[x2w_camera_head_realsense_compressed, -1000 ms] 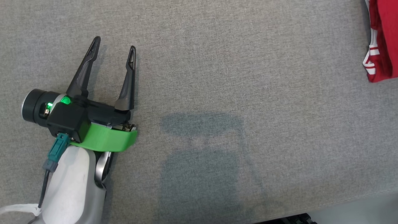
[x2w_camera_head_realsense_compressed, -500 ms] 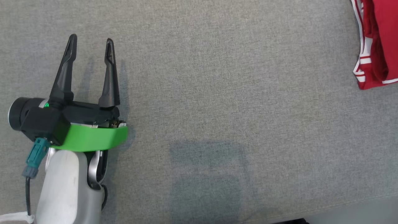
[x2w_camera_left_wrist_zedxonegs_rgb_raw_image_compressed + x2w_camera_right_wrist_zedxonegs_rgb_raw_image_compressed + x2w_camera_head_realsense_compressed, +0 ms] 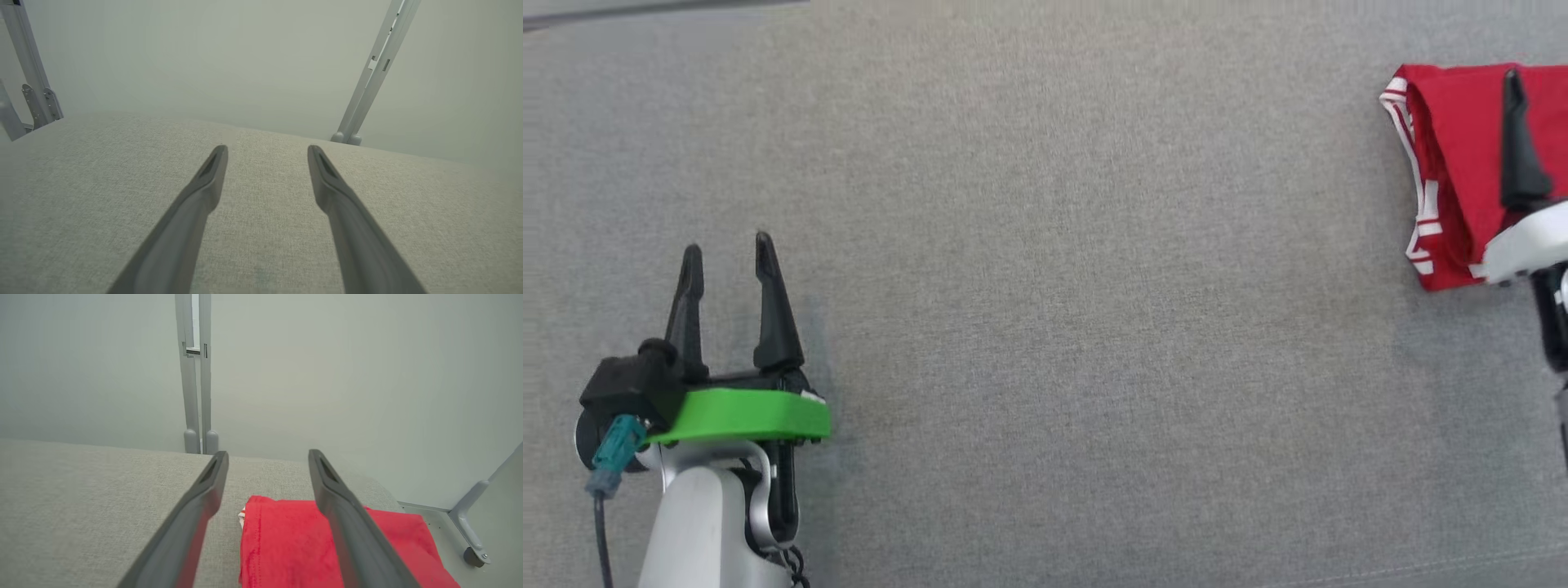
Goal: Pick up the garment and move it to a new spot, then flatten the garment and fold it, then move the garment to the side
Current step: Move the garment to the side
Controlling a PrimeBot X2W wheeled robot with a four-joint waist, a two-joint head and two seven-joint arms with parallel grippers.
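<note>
- The red garment (image 3: 1454, 163), trimmed with white stripes (image 3: 1421, 220), is lying folded into a compact bundle on the grey counter (image 3: 1094, 286), close to the counter's right end.
- The right pincer (image 3: 268, 453) is being held released directly at the garment, with its two dark fingers standing wide apart.
- In the right wrist view, one finger (image 3: 351, 531) is being shown across the red cloth of the garment, while the other is being shown over bare counter just beside the garment's edge.
- The garment is not being grasped. Whether a finger is touching the garment cannot be told.
- In the head view, one finger (image 3: 1519, 155) of the right pincer is being seen over the garment, and the pale wrist shell (image 3: 1523, 245) is covering part of the garment's near edge.
- The left pincer (image 3: 728, 243) is also being kept released, well apart from the garment and to the garment's left.
- A green bracket (image 3: 743, 412) and a teal plug (image 3: 614, 453) are being carried behind the fingers of the left pincer.
- In the left wrist view, the parted fingers are being shown over plain grey counter.
- Beyond the garment, past the counter's far edge, a pale metal post (image 3: 196, 375) is standing before a plain wall.
- To the right of the garment, a frame leg with a small caster (image 3: 474, 557) is standing on the floor.
</note>
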